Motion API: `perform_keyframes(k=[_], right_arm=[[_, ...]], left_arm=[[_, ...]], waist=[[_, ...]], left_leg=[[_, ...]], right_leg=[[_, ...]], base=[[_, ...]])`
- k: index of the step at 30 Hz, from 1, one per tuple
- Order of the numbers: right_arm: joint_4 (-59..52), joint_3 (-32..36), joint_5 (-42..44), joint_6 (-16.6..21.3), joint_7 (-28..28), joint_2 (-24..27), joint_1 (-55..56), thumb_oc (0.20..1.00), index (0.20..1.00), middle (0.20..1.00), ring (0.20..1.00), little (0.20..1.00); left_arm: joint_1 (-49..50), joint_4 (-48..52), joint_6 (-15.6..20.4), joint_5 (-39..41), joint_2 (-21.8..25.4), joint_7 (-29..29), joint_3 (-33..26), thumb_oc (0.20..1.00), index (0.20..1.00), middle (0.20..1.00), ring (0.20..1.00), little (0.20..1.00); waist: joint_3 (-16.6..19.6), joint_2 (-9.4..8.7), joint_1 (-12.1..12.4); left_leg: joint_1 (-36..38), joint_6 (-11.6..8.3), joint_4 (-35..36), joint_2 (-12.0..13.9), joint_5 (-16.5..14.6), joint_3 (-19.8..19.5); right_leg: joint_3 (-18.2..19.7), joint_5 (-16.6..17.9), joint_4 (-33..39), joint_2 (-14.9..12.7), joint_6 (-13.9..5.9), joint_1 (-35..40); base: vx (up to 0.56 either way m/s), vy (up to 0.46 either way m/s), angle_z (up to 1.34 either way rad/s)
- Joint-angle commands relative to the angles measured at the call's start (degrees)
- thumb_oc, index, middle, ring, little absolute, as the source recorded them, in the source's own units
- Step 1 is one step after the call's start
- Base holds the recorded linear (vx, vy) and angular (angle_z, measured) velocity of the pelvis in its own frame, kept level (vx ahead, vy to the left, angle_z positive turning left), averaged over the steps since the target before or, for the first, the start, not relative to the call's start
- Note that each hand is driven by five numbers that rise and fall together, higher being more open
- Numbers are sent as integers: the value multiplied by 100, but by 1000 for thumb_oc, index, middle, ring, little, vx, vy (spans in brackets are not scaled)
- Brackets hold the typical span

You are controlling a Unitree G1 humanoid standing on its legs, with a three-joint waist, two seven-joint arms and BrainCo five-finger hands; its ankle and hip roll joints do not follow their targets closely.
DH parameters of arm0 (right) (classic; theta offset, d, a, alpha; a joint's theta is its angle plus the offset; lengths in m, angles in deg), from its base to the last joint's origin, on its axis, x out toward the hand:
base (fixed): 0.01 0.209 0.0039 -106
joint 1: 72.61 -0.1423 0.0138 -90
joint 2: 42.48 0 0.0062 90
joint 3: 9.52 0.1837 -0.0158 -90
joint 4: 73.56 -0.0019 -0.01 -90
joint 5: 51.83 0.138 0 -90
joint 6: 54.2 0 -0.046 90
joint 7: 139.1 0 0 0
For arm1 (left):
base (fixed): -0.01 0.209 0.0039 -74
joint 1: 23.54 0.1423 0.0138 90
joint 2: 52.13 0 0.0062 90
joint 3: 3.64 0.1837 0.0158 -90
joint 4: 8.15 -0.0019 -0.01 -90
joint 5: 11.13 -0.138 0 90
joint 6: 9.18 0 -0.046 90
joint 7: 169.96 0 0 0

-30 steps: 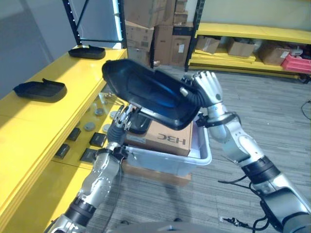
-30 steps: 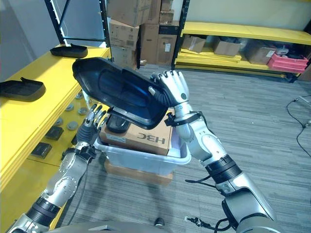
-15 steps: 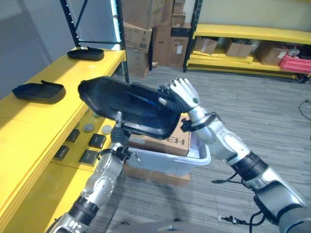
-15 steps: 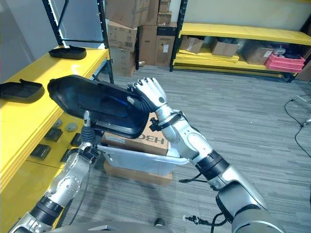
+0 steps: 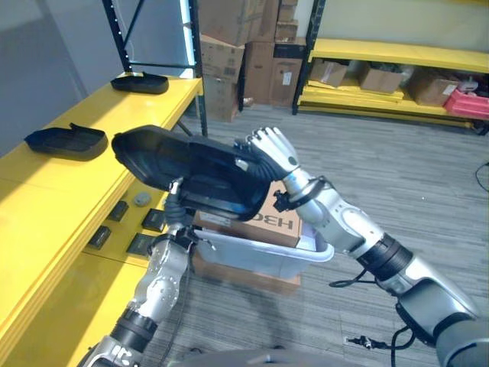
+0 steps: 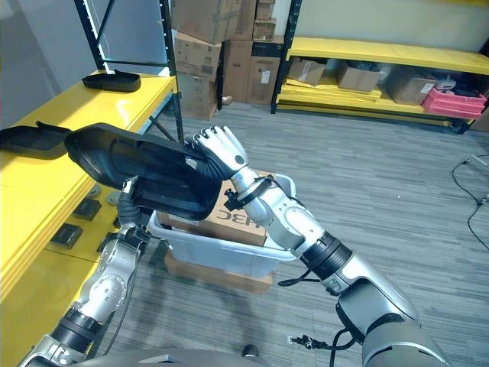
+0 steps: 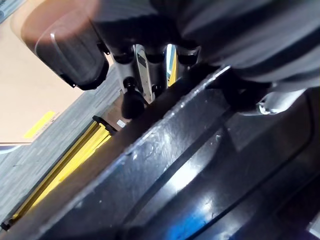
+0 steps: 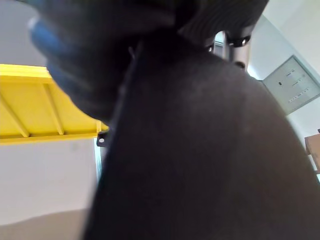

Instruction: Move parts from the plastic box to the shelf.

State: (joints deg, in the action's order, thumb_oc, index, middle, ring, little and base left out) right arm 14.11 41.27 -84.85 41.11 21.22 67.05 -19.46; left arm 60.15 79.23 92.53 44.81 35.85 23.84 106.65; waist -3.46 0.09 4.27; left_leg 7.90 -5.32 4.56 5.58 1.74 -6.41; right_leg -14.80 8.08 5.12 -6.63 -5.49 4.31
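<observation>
Black plastic part (image 5: 191, 172), a long shallow moulded shell, is held in the air above the near-left corner of the clear plastic box (image 5: 263, 256), its long axis running from 10 o'clock to 4 o'clock. The right hand (image 5: 271, 153) grasps the shell's right end, fingers curled over its upper edge. The left hand (image 5: 174, 205) sits under the shell at its 6 o'clock side, touching the lower rim; its fingers (image 7: 142, 75) lie against the edge in the left wrist view, closing to grip it. The shell's left tip reaches over the edge of the yellow shelf (image 5: 69, 191) at 9 o'clock. Two more black parts rest on that shelf: one (image 5: 65, 141) at 9 o'clock, another (image 5: 139, 82) at 11 o'clock. A cardboard carton (image 5: 271, 214) stands inside the box, partly hidden by the shell. Small dark pieces (image 5: 130, 229) lie on the lower shelf level beneath.
</observation>
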Motion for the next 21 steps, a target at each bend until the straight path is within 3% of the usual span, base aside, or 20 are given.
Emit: perform_keyframes(k=[1, 7, 8, 9, 10, 15, 18, 19, 21], right_arm=[[-258, -723, 471, 753, 330, -316, -450, 200, 200, 200, 200, 200], [-193, -800, 785, 869, 559, -564, -127, 200, 200, 200, 200, 200], [-223, -807, 915, 907, 648, -588, -28, 316, 316, 316, 316, 316], [-245, -686, 1151, 954, 642, -623, 115, 1000, 1000, 1000, 1000, 1000], [-248, -681, 1155, 954, 646, -624, 119, 1000, 1000, 1000, 1000, 1000], [-371, -82, 1642, 1051, 450, -655, 605, 1000, 1000, 1000, 1000, 1000], [-317, 732, 1877, 1138, 173, -615, 1371, 1000, 1000, 1000, 1000, 1000], [-323, 740, 1876, 1139, 175, -616, 1386, 1000, 1000, 1000, 1000, 1000], [-98, 1002, 1886, 1151, 141, -590, 1755, 1000, 1000, 1000, 1000, 1000]], left_arm=[[-964, 86, 577, -257, -66, -206, -14, 200, 200, 200, 200, 200], [-931, 107, 859, -477, -186, -111, -181, 200, 200, 200, 200, 200], [-902, 140, 903, -793, -123, 16, -268, 200, 200, 200, 200, 200], [-888, 201, 910, -1493, 60, 247, -368, 200, 200, 200, 200, 200], [-881, 213, 905, -1511, 59, 265, -362, 200, 200, 200, 200, 200], [-691, 264, 796, -3256, 589, 861, -655, 200, 200, 200, 200, 200], [-392, 364, 477, -5051, 1161, 1443, -981, 200, 200, 200, 200, 200], [-380, 378, 468, -5067, 1160, 1454, -971, 200, 200, 200, 200, 200], [-233, 419, 266, -5969, 1443, 1570, -1113, 200, 200, 200, 200, 200]], waist=[[27, -240, 57], [-5, -258, 41], [-14, -262, 46], [-12, -254, 35], [-10, -258, 37], [-16, -242, 10], [-9, -204, -19], [-1, -208, -14], [10, -199, -11]], left_leg=[[186, 136, 14, 33, -671, -115], [200, 131, 15, 29, -689, -110], [200, 127, 12, 28, -689, -108], [206, 123, 16, 26, -699, -103], [207, 123, 15, 26, -700, -103], [213, 121, 25, 25, -705, -60], [220, 130, 27, 27, -709, -44], [220, 130, 27, 27, -710, -45], [218, 132, 32, 29, -716, -52]], right_leg=[[-263, -698, -29, -325, -300, 308], [-262, -707, -45, -327, -292, 314], [-266, -707, -48, -332, -292, 319], [-265, -705, -45, -336, -293, 319], [-265, -705, -45, -336, -293, 320], [-239, -696, -38, -343, -297, 308], [-229, -687, -44, -348, -310, 286], [-229, -688, -42, -348, -310, 288], [-237, -691, -38, -347, -323, 281]], base=[[0, 0, 0], [0, 0, 0], [0, 0, 0], [0, 0, 0], [0, 0, 0], [0, 0, 0], [9, 10, 2], [0, 0, 0], [0, 0, 0]])
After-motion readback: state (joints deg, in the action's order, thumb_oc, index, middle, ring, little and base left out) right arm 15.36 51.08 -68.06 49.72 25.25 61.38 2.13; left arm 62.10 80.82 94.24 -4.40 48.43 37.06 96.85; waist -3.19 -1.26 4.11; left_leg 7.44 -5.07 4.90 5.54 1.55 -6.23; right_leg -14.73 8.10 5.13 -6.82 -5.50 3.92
